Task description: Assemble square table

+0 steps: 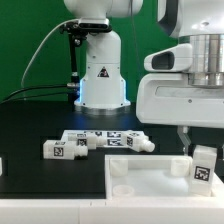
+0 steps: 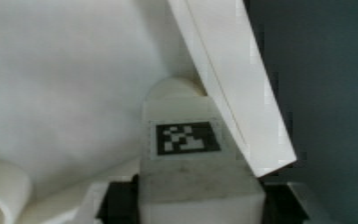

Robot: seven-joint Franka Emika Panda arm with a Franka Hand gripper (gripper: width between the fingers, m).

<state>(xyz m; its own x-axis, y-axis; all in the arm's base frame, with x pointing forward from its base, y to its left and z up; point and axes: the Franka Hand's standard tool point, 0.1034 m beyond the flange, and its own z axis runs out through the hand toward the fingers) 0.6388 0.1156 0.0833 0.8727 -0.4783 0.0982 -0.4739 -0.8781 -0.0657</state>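
While the spare legs (image 1: 100,141) lie loose on the black table (image 1: 40,115) and none looks fitted, the gripper (image 2: 197,200) clamps narrow fingers (image 2: 119,205) on one upright leg (image 2: 190,150) at the edge of the square top (image 1: 150,180).

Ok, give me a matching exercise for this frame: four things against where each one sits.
1 table top
2 loose legs
3 separate leg
4 robot base

A behind the loose legs
B between the gripper fingers
C clustered at the exterior view's centre
D flat, nearest the camera

Pairs: 1-D, 2-C, 3-B, 4-A
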